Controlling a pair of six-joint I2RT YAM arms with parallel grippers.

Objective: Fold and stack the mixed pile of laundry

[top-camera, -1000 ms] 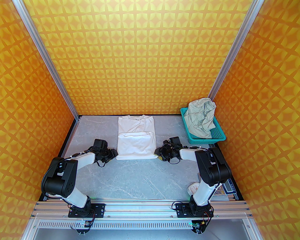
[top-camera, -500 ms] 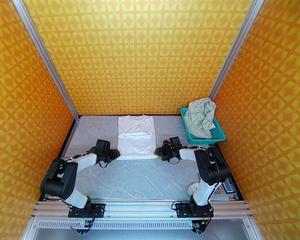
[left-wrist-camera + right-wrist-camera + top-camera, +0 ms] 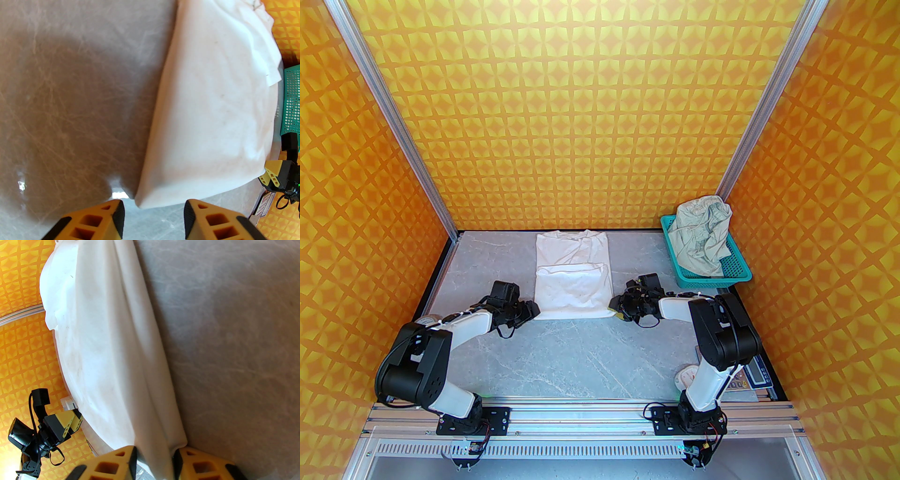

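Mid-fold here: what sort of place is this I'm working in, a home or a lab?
Probably a lab test cell, not a home: orange patterned panels on aluminium framing wall in a grey marble-look table, and an aluminium rail runs along its near edge.

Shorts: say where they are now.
In the top view, the shorts sit bunched in the teal basket at the far right, right of the white T-shirt.

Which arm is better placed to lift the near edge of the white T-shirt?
Right: the right gripper has the white T-shirt corner between its jaws; the left gripper stands open, just short of its corner.
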